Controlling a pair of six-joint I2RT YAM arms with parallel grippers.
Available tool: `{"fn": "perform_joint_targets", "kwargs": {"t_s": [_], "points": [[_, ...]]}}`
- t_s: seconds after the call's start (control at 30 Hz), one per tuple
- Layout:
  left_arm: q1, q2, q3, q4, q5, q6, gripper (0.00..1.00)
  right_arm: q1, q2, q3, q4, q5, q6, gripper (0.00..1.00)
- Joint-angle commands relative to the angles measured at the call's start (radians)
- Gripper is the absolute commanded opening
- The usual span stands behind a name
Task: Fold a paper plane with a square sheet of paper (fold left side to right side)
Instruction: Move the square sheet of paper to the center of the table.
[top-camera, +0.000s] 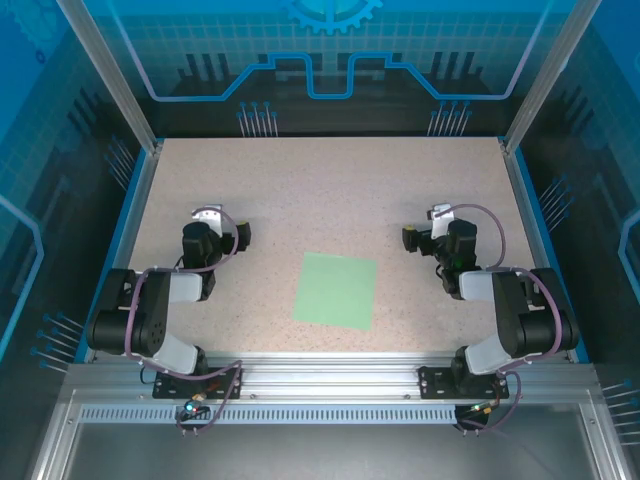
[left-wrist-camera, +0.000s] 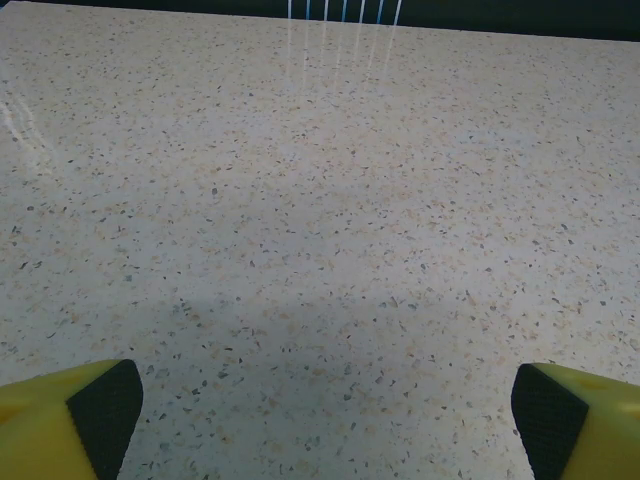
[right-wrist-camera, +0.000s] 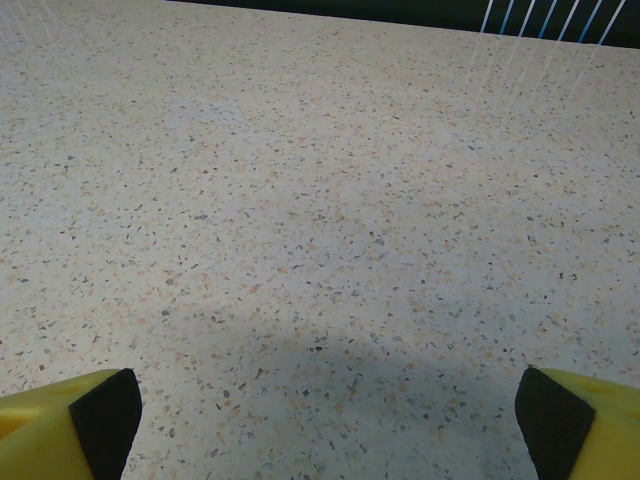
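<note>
I see the square sheet of paper (top-camera: 337, 290) lying flat on the surface (top-camera: 330, 190) between my arms. My left hand (left-wrist-camera: 325, 425) and right hand (right-wrist-camera: 325, 425) are both spread wide, holding nothing.

On my overhead feed, the speckled beige stone-look tabletop (top-camera: 330, 190) is lit brightly and evenly from above. The pale mint-green square sheet of paper (top-camera: 336, 290) reads flat and matte. The translucent blue enclosure panels (top-camera: 60, 150) around it stay dim, with a saturated blue cast. Both wrist feeds give me crisp speckle mid-frame and a soft grey shadow band across the near tabletop. Thin pale streaks of light sit near the far edge. My left feed also catches faint glare at its left side.
</note>
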Motion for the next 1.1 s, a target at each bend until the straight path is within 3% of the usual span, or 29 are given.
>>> {"fn": "perform_joint_targets", "kwargs": {"t_s": [0.0,0.73,0.93,1.07], "points": [[-0.003,0.004,0.017,-0.005,0.021,-0.005,0.99,-0.016,-0.002,0.019,0.012,-0.018,-0.011,1.00],[0.000,-0.001,0.019,-0.015,0.022,-0.009,0.99,-0.017,-0.002,0.017,0.013,-0.018,-0.009,1.00],[-0.009,-0.207,0.133,-0.348,-0.072,-0.043,0.99,-0.049,-0.212,0.102,-0.289,0.035,0.043,1.00],[-0.023,-0.373,0.218,-0.594,-0.062,-0.153,0.99,-0.050,-0.426,0.159,-0.577,0.087,0.121,1.00]]}}
